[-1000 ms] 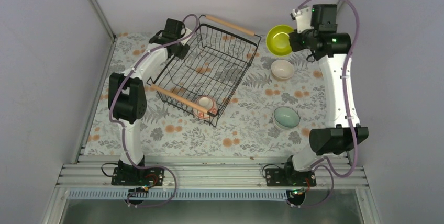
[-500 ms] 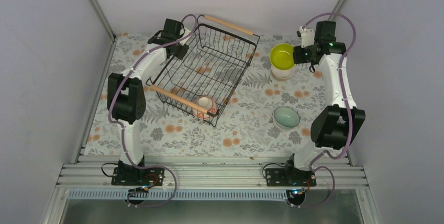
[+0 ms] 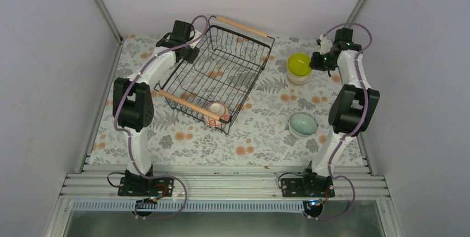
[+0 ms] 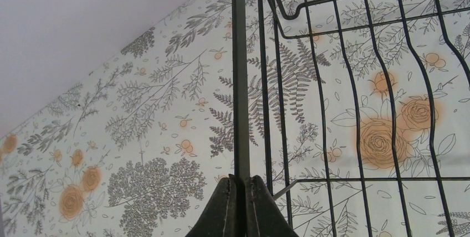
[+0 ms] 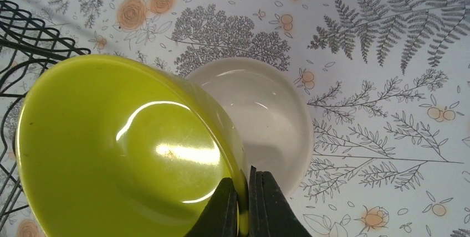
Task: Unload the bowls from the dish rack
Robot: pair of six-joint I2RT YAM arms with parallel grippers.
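Note:
The black wire dish rack with two wooden handles stands at the back left. A pinkish bowl with a red pattern lies in its near corner. My left gripper is shut on the rack's rim wire midway along the left side. My right gripper is shut on the rim of the yellow-green bowl and holds it over a white bowl on the table, in the top view. A pale mint bowl rests on the table to the right.
The flowered tablecloth covers the table. Grey walls close in the left, back and right sides. The metal rail with both arm bases runs along the near edge.
My right arm has lowered the yellow-green bowl down over the white bowl. The left arm and the rack have not moved.

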